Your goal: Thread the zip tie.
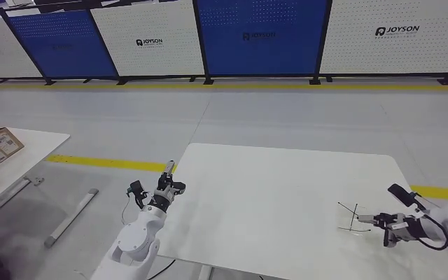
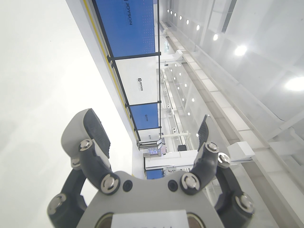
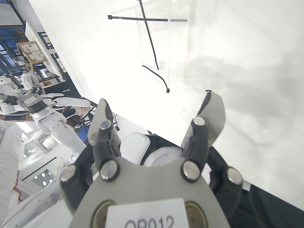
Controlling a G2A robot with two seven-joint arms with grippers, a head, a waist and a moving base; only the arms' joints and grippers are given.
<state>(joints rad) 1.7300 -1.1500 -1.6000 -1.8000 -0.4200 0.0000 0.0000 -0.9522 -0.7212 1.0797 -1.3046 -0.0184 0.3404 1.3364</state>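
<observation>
You have one white table [image 1: 280, 203] in front of you, and both arms are at it.

Your left gripper [image 2: 147, 124] is at the table's left edge [image 1: 168, 171], well apart from the work. Its jaws are spread wide with nothing between them.

Your right gripper [image 3: 156, 98] is over the table's right side, towards the near edge [image 1: 365, 221]. It too is wide open and holds nothing. The pads are clear of everything on the table.

Just ahead of that right gripper you can make out the faint edges of a clear thing [image 3: 180, 48] on the table. You cannot tell whether it is a tray, a box or a stand, nor whether anything is properly inside it.

The zip ties [image 1: 352, 212] are at that same spot, near the right gripper:
- The straight tie [image 3: 125, 18] is farthest from the gripper. Its tail passes behind or through the clear material.
- The crossing tie [image 3: 152, 46] lies across the straight one and runs back towards the gripper.
- The curved tie [image 3: 156, 75] is nearest to the gripper and separate from the other two. Its head end is just short of the open jaws.

None of the three is threaded into a loop.
</observation>
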